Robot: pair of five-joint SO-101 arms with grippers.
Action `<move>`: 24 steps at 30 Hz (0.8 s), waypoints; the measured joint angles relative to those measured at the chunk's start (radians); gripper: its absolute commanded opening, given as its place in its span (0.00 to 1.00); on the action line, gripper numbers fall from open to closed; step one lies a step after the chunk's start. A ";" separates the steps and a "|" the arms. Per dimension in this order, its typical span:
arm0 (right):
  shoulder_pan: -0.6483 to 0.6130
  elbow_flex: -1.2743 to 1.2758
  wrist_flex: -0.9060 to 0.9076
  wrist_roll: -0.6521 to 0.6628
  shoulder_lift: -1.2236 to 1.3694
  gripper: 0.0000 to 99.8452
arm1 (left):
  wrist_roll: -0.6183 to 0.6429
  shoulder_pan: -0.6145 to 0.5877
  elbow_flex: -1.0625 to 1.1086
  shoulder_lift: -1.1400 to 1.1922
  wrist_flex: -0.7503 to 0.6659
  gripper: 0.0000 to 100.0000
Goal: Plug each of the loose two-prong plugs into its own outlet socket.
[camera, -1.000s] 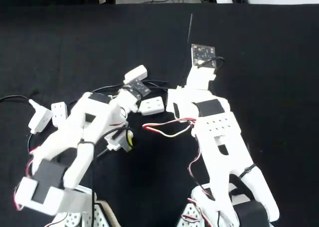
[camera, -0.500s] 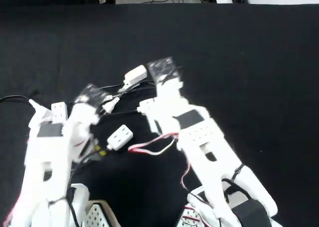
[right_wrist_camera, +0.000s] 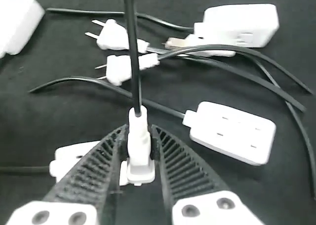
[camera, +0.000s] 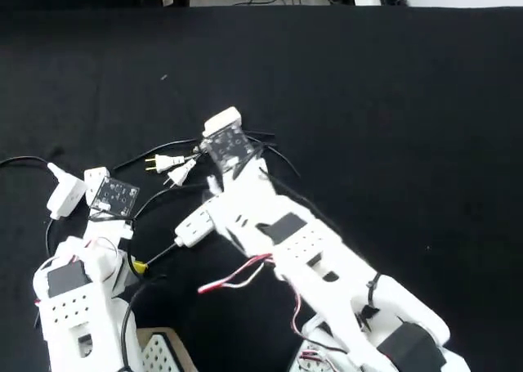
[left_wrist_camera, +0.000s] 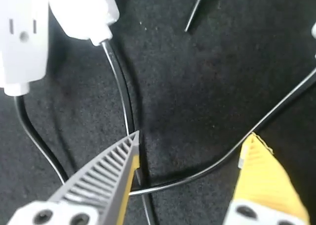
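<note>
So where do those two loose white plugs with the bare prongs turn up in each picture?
High view: the loose plugs lie left of centre, side by side.
Right wrist view: they lie beyond the right gripper, which clamps a third plug.
Left wrist view: that camera faces black cables by the left gripper.
Shared landmark: the white outlet block beside them.
</note>
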 measured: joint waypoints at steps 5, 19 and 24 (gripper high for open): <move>-0.052 0.077 -0.132 0.000 0.000 0.01 | -0.003 -0.008 0.003 -0.020 0.000 0.31; -0.055 0.170 -0.373 0.005 0.011 0.01 | 0.000 -0.009 0.017 -0.040 0.005 0.31; -0.055 0.167 -0.374 0.005 0.092 0.01 | 0.000 -0.009 0.017 -0.040 0.006 0.31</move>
